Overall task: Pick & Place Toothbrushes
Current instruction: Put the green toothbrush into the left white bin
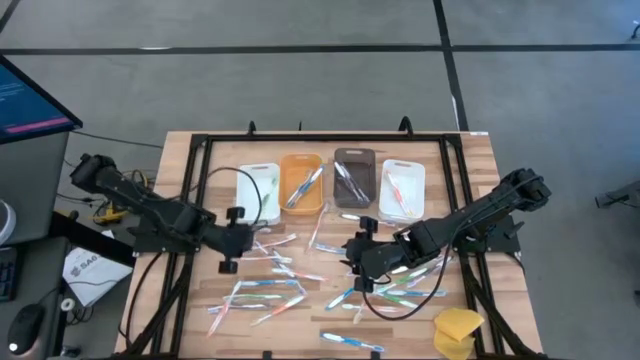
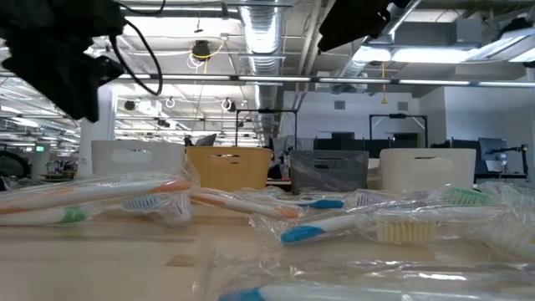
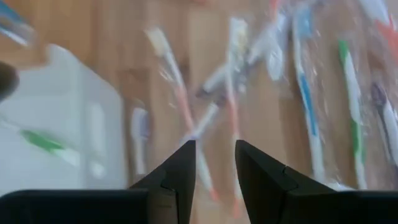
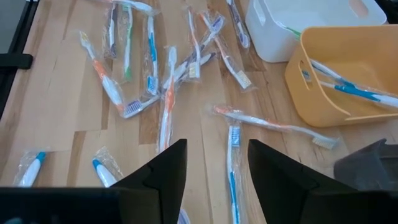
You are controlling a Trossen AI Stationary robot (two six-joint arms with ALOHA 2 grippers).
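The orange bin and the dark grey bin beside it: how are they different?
The orange bin is an opaque yellow-orange; the dark grey bin looks smoky and see-through in the low view. In the row of four, the orange bin is second from the left and the grey one third. The orange bin holds brushes with blue handles; the grey bin's brushes look pale. Both are small rectangular bins already holding toothbrushes.

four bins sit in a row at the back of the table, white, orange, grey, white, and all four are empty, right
Not empty. The high view shows toothbrushes inside the orange bin, the grey bin and the right white bin. The order and colours are as you said.
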